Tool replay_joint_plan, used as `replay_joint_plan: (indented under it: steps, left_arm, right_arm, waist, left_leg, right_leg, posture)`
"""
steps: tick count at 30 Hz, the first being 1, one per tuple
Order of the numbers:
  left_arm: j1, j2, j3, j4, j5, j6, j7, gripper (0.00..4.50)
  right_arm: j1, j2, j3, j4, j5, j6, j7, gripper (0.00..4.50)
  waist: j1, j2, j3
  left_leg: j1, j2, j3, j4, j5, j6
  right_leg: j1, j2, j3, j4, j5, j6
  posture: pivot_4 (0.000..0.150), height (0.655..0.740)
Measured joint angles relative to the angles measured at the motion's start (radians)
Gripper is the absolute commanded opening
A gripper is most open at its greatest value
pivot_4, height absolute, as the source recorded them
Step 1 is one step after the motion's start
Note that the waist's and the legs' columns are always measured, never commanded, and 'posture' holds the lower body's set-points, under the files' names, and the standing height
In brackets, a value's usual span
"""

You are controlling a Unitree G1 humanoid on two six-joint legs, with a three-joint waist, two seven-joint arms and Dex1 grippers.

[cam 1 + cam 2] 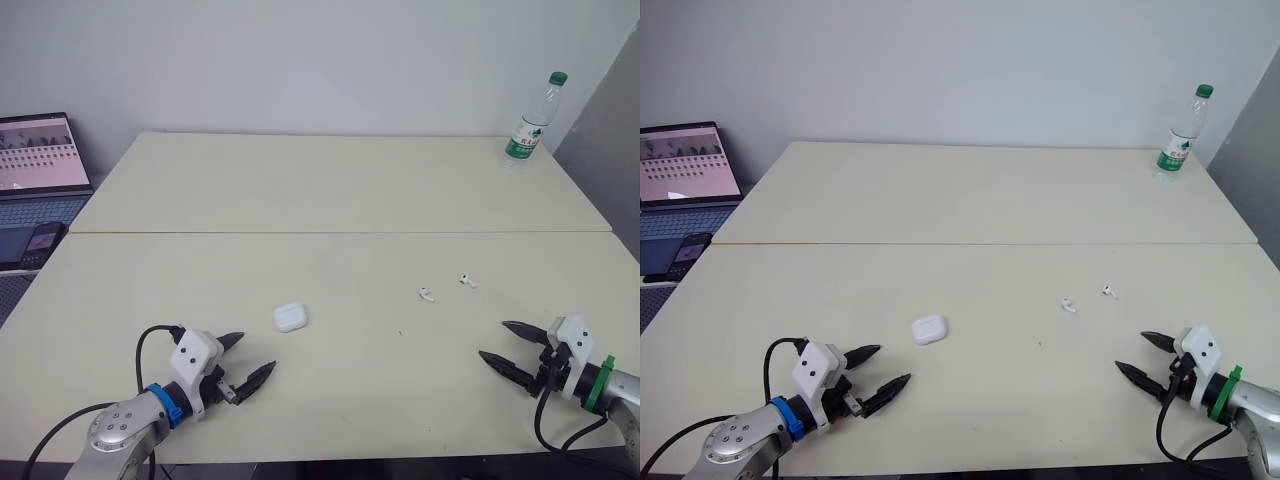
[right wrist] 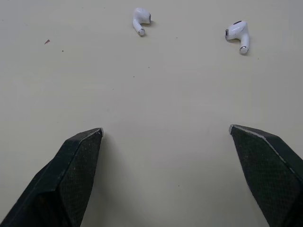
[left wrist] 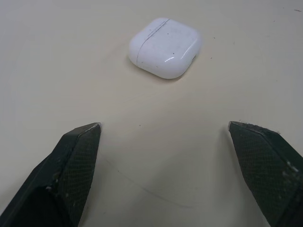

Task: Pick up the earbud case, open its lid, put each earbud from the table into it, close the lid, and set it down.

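- On the near half of the pale table (image 1: 330, 190), a little left of the middle, the white earbud case (image 1: 290, 317) lies flat with its lid closed. The seam of the lid shows as a thin line in the left wrist view.
- At the near left edge of the table, the left gripper (image 1: 256, 352) is low over the surface and points toward the case. Its 2 black fingers are spread wide and hold nothing. The case lies just ahead of the fingertips, near them but not touching and not between them.
- To the right of the middle, 2 earbuds lie on the bare table, near each other but apart. The left earbud (image 1: 426, 294) is a bit closer to the robot and the right earbud (image 1: 466, 280) a bit farther.
- At the near right edge, the right gripper (image 1: 494, 341) is also low over the table. Its 2 fingers are wide apart and empty. They point toward the earbuds, which lie ahead of the tips and clearly apart from them.
- At the far right corner of the table, a clear plastic bottle (image 1: 530, 122) with a green cap stands upright.
- Beside the left edge of the table, an open laptop (image 1: 40, 160) has a lit screen, and a phone (image 1: 40, 240) lies in front of it.
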State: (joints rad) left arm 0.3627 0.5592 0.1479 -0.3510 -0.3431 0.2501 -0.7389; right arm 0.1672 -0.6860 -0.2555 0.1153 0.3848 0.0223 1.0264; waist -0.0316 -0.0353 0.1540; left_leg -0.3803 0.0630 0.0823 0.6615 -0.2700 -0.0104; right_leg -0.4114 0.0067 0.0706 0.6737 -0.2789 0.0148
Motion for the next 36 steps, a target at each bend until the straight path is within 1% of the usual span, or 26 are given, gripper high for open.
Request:
replay_joint_plan:
  steps: [16, 21, 24, 30, 36]
  left_arm:
    - [0.017, -0.017, -0.015, -0.046, -0.015, 0.027, 0.007, 4.50]
    - [0.017, -0.061, -0.032, -0.094, -0.045, 0.065, 0.038, 4.50]
    - [0.012, -0.078, -0.055, -0.113, -0.043, 0.081, 0.070, 4.50]
    - [-0.052, -0.116, -0.105, -0.104, 0.017, 0.100, 0.158, 4.50]
    - [-0.117, -0.160, -0.146, -0.062, 0.036, 0.115, 0.193, 4.50]
  right_arm:
    - [0.020, -0.007, -0.009, 0.015, 0.001, -0.033, 0.018, 4.48]
    - [0.038, -0.005, -0.017, 0.002, 0.001, -0.034, 0.016, 4.48]
    - [0.047, -0.004, -0.018, -0.009, 0.002, -0.033, 0.013, 4.48]
    - [0.062, 0.003, -0.018, -0.043, 0.002, -0.013, -0.004, 4.48]
    - [0.077, 0.005, -0.019, -0.070, 0.002, 0.000, -0.005, 4.48]
  waist:
    - [0.001, 0.000, 0.000]
    - [0.001, 0.000, 0.000]
    - [0.001, 0.000, 0.000]
    - [0.001, 0.000, 0.000]
    - [0.001, 0.000, 0.000]
  left_leg:
    - [0.000, 0.000, 0.000, 0.000, 0.000, 0.000]
    - [0.000, 0.000, 0.000, 0.000, 0.000, 0.000]
    - [0.000, 0.000, -0.001, 0.000, 0.000, 0.000]
    - [0.000, 0.000, -0.001, 0.001, 0.000, 0.000]
    - [-0.001, -0.001, -0.001, 0.000, 0.000, 0.000]
  right_leg:
    - [0.000, 0.000, 0.000, 0.000, 0.000, 0.000]
    - [0.000, 0.000, 0.000, 0.000, 0.000, 0.000]
    - [0.000, 0.000, 0.000, 0.000, 0.000, 0.000]
    - [0.000, 0.001, 0.000, 0.000, 0.000, 0.000]
    - [0.000, 0.001, 0.000, 0.000, 0.001, 0.001]
  posture:
    - [0.150, 0.7362]
    - [0.150, 0.7362]
    - [0.150, 0.7362]
    - [0.150, 0.7362]
    - [0.150, 0.7362]
